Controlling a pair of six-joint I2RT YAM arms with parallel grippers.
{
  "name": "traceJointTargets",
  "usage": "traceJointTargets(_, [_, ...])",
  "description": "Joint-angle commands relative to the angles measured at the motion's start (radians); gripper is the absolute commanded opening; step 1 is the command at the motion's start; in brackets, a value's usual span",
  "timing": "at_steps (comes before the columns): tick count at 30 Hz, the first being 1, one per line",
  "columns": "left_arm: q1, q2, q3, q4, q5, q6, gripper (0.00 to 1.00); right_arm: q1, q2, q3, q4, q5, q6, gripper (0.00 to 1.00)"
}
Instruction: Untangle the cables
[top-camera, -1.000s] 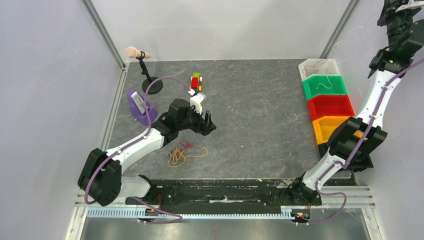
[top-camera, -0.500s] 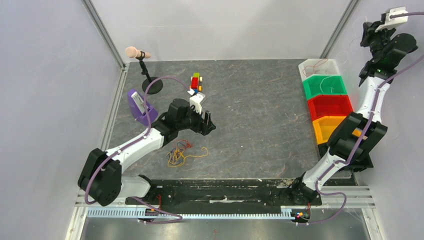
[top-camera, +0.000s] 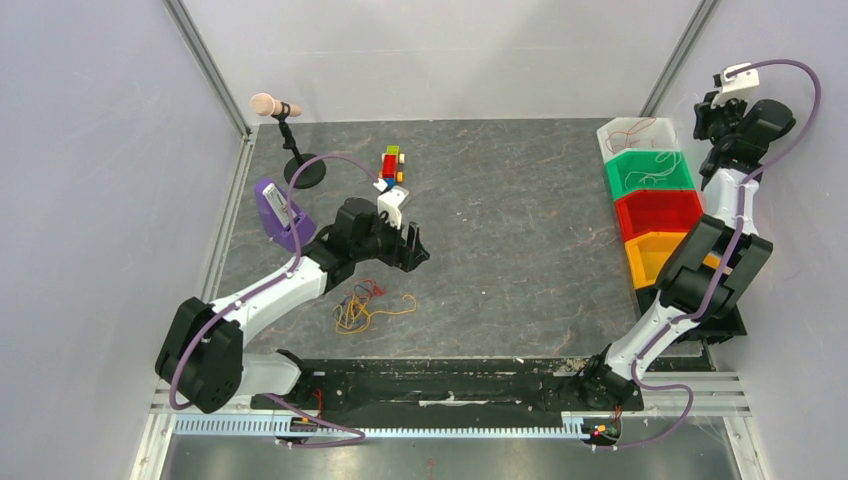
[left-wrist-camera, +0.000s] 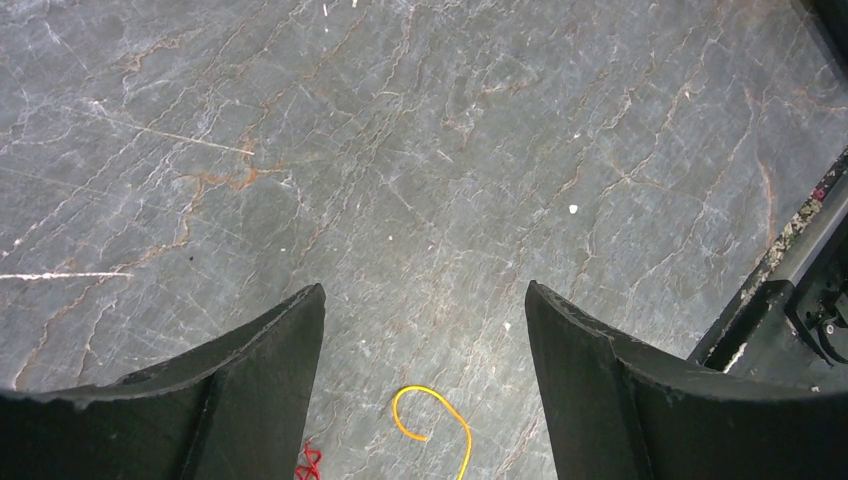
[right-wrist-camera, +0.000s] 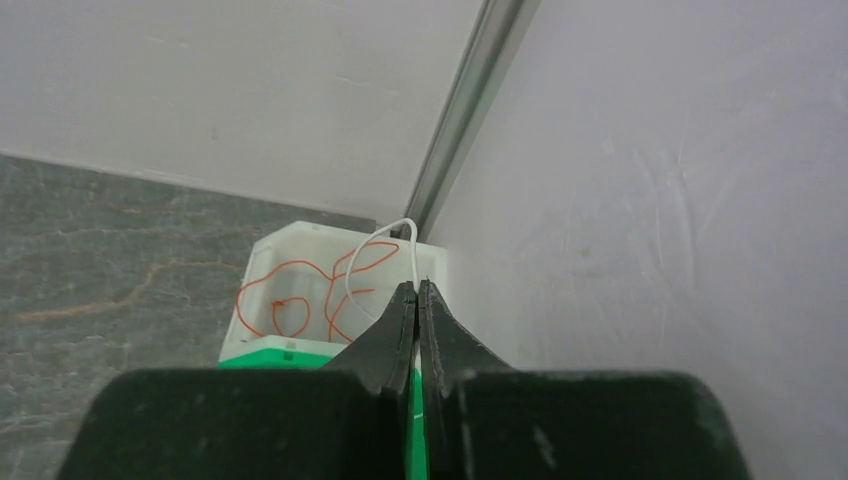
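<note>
While the closed right pincer (right-wrist-camera: 415, 288) holds a hair-thin white wire (right-wrist-camera: 350, 275) above the white plastic bin (right-wrist-camera: 300, 230), the wire may slip out. The open left pincer (left-wrist-camera: 425, 295) hovers near the tangled coloured cables (top-camera: 352, 310) on the counter (top-camera: 520, 220).

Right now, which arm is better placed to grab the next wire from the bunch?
Left. The left gripper is open just beyond the bunch, while the right gripper is shut on a white wire near the far white bin.
</note>
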Motion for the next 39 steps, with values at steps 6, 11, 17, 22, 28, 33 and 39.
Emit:
traceJointTargets(6, [0.019,-0.026,-0.023,-0.001,0.001,-0.040,0.80,0.033,0.124,0.071,-0.055,0.061,-0.142,0.00])
traceJointTargets(11, [0.027,-0.023,-0.029,0.002,0.004,-0.048,0.80,0.082,0.169,0.038,-0.073,0.079,-0.175,0.00])
traceJointTargets(17, [0.047,-0.045,-0.028,-0.033,0.001,-0.039,0.80,0.092,0.229,0.015,-0.137,0.125,-0.175,0.00])
traceJointTargets(22, [0.060,-0.058,-0.032,-0.047,0.003,-0.031,0.80,0.084,0.181,-0.109,-0.193,0.090,-0.237,0.00])
traceJointTargets(28, [0.063,-0.058,-0.037,-0.036,0.011,-0.036,0.80,0.044,0.049,-0.243,-0.180,0.008,-0.261,0.00])
traceJointTargets(33, [0.064,-0.055,-0.044,-0.026,0.019,-0.043,0.80,0.040,0.061,-0.192,-0.219,0.028,-0.246,0.05])
traceJointTargets(39, [0.075,-0.079,-0.009,-0.096,0.017,0.005,0.81,0.041,0.168,-0.027,-0.291,0.073,-0.174,0.49])
